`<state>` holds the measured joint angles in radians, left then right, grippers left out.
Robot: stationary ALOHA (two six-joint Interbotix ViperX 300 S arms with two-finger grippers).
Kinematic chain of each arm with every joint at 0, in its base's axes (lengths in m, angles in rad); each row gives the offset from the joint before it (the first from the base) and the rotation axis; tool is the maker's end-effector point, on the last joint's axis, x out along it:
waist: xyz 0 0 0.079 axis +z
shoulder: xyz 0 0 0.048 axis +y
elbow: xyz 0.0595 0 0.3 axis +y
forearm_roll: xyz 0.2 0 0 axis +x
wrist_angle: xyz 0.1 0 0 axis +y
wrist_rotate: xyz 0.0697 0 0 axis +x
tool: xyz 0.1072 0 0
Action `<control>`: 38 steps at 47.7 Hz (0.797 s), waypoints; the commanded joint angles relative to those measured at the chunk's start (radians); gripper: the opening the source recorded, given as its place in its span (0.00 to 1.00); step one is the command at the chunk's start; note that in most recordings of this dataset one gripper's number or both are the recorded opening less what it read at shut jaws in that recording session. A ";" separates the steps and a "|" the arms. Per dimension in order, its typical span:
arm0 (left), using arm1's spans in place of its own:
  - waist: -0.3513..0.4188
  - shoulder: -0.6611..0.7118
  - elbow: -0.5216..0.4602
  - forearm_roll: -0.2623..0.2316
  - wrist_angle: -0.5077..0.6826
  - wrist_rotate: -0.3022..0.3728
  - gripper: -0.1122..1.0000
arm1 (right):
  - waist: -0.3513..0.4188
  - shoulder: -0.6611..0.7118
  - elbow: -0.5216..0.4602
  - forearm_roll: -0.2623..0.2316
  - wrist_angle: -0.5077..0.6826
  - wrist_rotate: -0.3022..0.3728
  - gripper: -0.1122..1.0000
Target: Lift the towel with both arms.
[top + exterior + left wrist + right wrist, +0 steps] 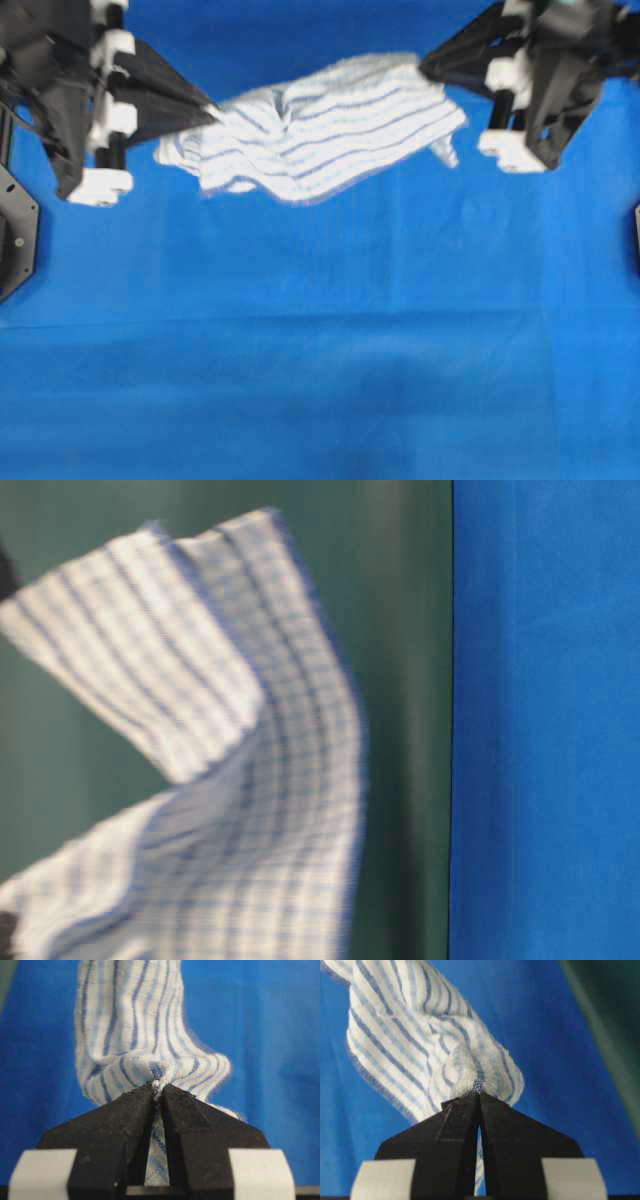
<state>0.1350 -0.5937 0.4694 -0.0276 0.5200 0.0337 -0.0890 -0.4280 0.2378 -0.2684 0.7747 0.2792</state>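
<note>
The towel, white with blue and grey stripes, hangs stretched between the two arms above the blue surface, sagging in the middle. My left gripper is shut on its left end; in the left wrist view the black fingertips pinch a bunched fold of towel at the left gripper. My right gripper is shut on the right end; in the right wrist view the right gripper clamps a bunch of towel. The table-level view shows the towel draped close to the lens.
A blue cloth covers the table under the towel. Dark fixtures sit at the left edge and right edge. A dark green background stands behind the towel in the table-level view.
</note>
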 commanded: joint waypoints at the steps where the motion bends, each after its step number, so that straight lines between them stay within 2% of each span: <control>1: 0.011 -0.015 -0.069 0.003 0.026 -0.002 0.14 | 0.005 -0.021 -0.075 -0.005 0.028 -0.014 0.10; 13: 0.018 -0.026 -0.167 0.005 0.097 0.000 0.14 | 0.023 -0.028 -0.164 -0.003 0.083 -0.031 0.10; 28: 0.018 -0.038 -0.164 0.006 0.091 0.011 0.14 | 0.049 -0.026 -0.167 0.002 0.072 -0.089 0.10; 38: 0.018 -0.040 -0.161 0.008 0.089 0.012 0.15 | 0.049 -0.026 -0.163 0.000 0.064 -0.095 0.11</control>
<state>0.1519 -0.6259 0.3267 -0.0230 0.6182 0.0445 -0.0430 -0.4433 0.0951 -0.2669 0.8498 0.1887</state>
